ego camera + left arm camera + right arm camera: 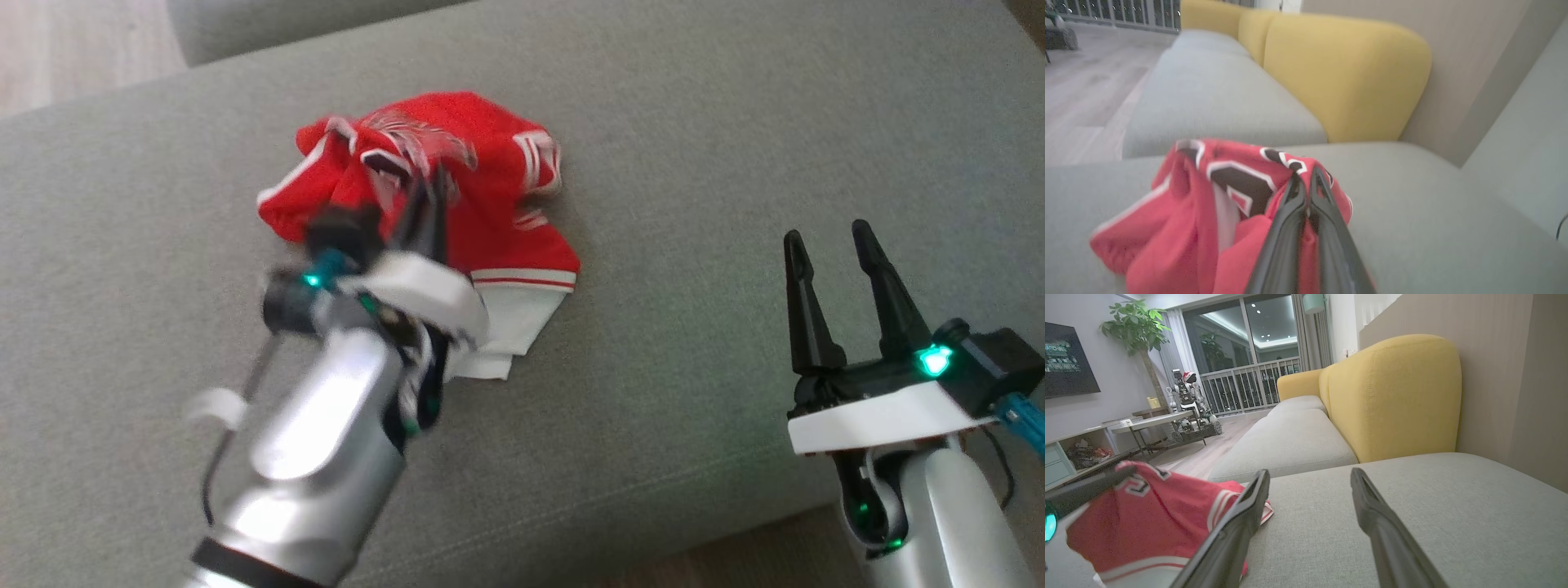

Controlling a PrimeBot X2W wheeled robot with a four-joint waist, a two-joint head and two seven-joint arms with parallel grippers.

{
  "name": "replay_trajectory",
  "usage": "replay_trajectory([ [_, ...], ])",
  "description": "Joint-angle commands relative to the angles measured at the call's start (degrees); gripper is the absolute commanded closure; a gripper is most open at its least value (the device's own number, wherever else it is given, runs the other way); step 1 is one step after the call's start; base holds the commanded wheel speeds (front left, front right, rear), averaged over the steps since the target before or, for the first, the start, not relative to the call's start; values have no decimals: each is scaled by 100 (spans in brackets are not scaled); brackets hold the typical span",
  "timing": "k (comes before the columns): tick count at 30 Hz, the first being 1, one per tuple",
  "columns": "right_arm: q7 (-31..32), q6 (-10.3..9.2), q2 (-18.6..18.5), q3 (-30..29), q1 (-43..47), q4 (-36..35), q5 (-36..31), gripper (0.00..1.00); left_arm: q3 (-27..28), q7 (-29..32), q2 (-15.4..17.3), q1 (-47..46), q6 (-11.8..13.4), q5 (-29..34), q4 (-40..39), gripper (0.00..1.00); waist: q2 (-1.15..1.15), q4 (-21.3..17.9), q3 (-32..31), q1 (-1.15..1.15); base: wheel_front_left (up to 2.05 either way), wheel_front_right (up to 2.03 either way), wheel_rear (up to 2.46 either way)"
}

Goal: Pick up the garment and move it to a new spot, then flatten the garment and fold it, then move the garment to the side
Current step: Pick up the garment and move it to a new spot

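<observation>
Two grippers: L gripper (430, 189) clenched on a top fold of the crumpled red jersey (498, 204), mid grey sofa seat (735, 122). R gripper (826, 233) released, over seat's near-right part. Best lift straight up, slow, so cloth clears seat w/o slipping the pinch.

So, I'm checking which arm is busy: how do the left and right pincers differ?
The left pincer is shut, pinching the red garment; the right pincer is open and holds nothing. The left is over the crumpled garment; the right hovers beside it over bare sofa cushion. Both have long dark fingers.
</observation>
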Motion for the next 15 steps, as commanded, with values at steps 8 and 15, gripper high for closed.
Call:
replay_trajectory([
  [8, -37, 41, -3, 250, 3, -142, 16, 0, 1441, -76, 540, -476, -316, 392, -2169, 100, 0, 422, -506, 0, 0, 0, 0],
  [15, -37, 41, -3, 289, 101, -151, 92, 0, 1931, 494, 1458, -826, -306, 473, -2861, 100, 0, 736, -697, 0, 0, 0, 0],
])
